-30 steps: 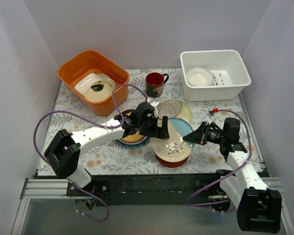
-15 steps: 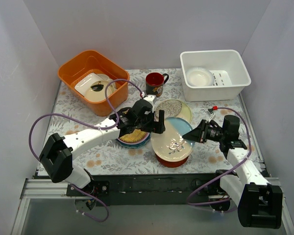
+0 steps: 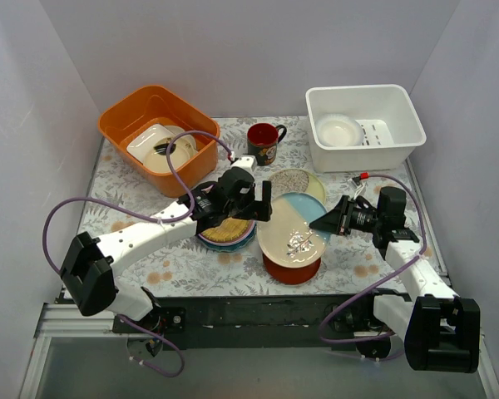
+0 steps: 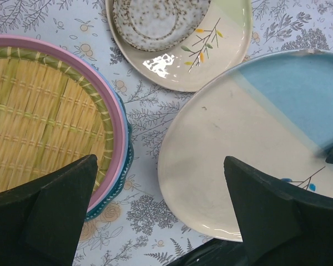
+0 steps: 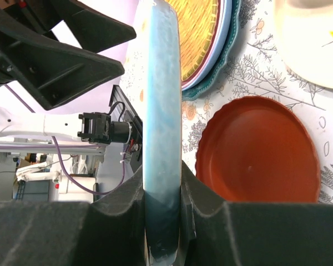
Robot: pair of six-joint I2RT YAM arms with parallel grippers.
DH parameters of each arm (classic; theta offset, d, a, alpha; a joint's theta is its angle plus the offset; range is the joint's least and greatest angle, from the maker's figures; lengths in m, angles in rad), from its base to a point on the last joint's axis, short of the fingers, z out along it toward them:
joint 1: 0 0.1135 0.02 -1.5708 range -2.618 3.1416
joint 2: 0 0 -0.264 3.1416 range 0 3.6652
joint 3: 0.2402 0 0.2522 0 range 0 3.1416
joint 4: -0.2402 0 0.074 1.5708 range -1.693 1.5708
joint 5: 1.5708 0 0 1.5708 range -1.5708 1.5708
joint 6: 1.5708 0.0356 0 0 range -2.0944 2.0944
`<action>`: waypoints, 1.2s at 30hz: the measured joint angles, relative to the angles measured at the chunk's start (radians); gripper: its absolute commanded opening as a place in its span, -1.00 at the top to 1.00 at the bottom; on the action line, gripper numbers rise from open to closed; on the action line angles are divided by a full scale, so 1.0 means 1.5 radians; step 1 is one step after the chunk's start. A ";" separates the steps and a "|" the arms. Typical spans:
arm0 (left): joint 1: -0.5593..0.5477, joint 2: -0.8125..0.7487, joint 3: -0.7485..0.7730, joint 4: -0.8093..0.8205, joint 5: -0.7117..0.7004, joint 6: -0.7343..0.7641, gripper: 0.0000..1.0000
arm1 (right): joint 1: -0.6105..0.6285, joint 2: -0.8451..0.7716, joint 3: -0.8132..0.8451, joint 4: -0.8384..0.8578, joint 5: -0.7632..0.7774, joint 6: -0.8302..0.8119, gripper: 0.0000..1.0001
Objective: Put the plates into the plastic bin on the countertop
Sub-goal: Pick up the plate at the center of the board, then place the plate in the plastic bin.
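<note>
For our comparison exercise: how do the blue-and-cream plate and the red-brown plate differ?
The blue-and-cream plate is gripped by its rim in the right gripper, off the table; the red-brown plate lies flat on it. The blue-and-cream plate is two-toned; the red-brown plate plain. The blue-and-cream plate is oval; the red-brown plate is round.

The top camera sits high behind the arms and looks down and forward over the whole countertop (image 3: 170,264), out to the orange tub (image 3: 116,125) and white bin (image 3: 399,150) at the far side. The left wrist camera faces down, close over the cloth, with the left gripper (image 4: 161,163) filling its lower corners. The right wrist camera looks along the right gripper (image 5: 162,191), very near and edge-on to the blue-and-cream plate (image 5: 162,111), facing across toward the left gripper. All three views share that plate and the woven plate (image 5: 198,27). The red-brown plate (image 5: 258,149) shows only in the top and right wrist views.
</note>
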 measured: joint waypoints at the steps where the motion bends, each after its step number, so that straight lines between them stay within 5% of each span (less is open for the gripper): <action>1: 0.003 -0.002 0.000 0.001 -0.002 0.000 -0.96 | 0.000 0.007 0.005 -0.001 0.000 -0.003 0.97; 36: 0.018 -0.007 -0.015 0.021 0.061 0.013 -0.96 | -0.001 0.343 0.406 -0.086 0.073 -0.091 0.97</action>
